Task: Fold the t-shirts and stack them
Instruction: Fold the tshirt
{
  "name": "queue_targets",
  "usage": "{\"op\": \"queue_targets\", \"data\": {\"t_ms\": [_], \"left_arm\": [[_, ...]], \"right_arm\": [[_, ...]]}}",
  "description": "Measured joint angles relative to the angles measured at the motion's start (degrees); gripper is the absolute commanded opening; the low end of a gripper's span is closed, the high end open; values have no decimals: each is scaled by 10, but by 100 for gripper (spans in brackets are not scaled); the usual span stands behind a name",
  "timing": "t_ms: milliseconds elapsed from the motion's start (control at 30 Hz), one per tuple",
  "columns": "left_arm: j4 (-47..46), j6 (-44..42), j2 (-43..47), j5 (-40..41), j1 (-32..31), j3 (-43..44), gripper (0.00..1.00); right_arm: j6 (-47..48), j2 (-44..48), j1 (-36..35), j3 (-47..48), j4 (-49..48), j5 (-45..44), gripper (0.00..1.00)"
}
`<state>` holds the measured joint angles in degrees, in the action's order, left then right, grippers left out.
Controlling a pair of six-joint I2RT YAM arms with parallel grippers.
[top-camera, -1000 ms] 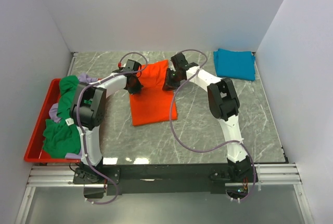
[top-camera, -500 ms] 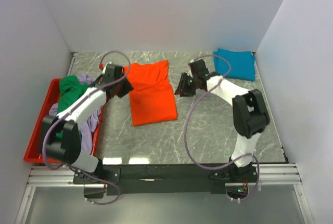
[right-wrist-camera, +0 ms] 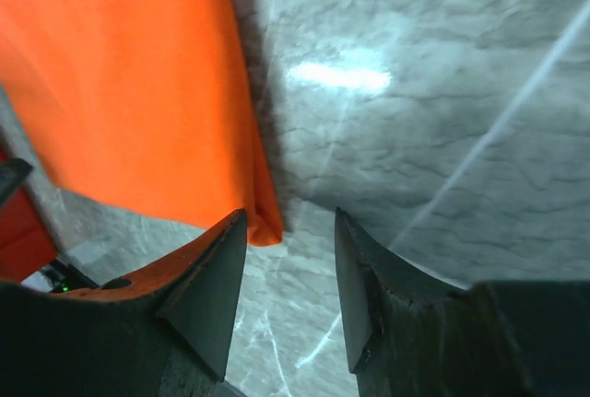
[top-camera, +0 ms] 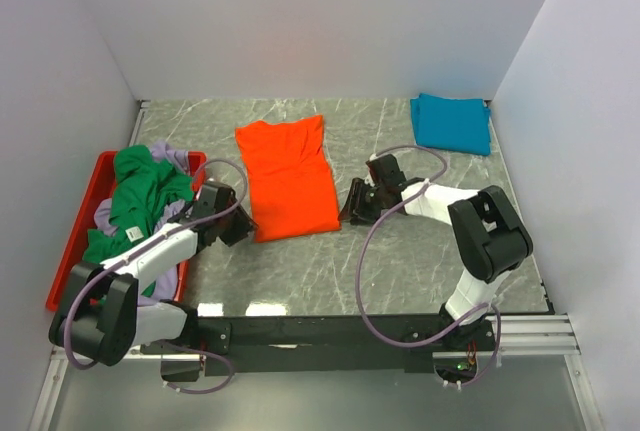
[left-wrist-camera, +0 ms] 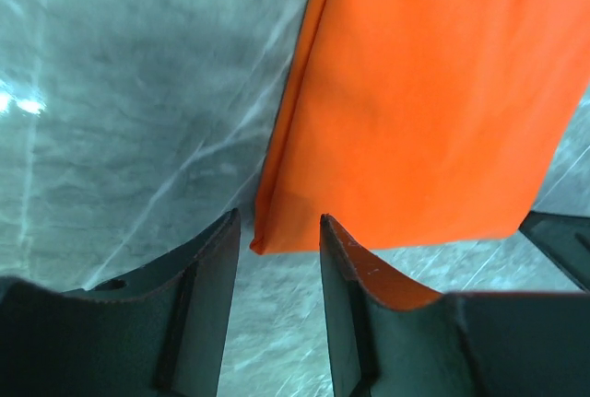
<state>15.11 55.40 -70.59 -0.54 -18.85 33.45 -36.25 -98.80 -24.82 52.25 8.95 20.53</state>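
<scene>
Grippers: left gripper [left-wrist-camera: 278, 224] and right gripper [right-wrist-camera: 290, 219] both parted, empty, each just off a near corner of orange t-shirt [top-camera: 288, 176], folded flat mid-worktop [top-camera: 420, 251]. Cloth looks light, limp; pinch both near corners together.

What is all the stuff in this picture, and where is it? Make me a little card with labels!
orange t-shirt: folded flat, middle of the table
teal-blue t-shirt: folded, far right corner
green t-shirt: crumpled in the red tray, on the left
lavender t-shirt: crumpled in the tray, partly under the green one
left gripper: open, empty, by the orange t-shirt's near left corner
right gripper: open, empty, by its near right corner
</scene>
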Motion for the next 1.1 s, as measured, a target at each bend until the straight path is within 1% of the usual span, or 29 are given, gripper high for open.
{"op": "queue_targets", "data": {"t_ms": [233, 333, 400, 567, 767, 1100], "left_arm": [[-49, 15, -1, -14, -19, -36, 44], [-61, 20, -5, -14, -25, -37, 39], [-65, 24, -7, -11, -30, -39, 38], [-67, 28, -15, 5, -47, -41, 38], [-66, 39, -20, 36, -68, -42, 40], [-39, 45, -9, 60, -71, -44, 45]], "right_arm": [[-28, 16, -5, -40, -59, -1, 50], [-39, 16, -6, -47, -74, 1, 49], [-47, 16, -7, -51, -85, 2, 49], [-59, 16, -14, -61, -107, 2, 48], [-71, 13, -18, -73, -136, 12, 46], [-78, 9, -29, -78, -152, 15, 42]]}}
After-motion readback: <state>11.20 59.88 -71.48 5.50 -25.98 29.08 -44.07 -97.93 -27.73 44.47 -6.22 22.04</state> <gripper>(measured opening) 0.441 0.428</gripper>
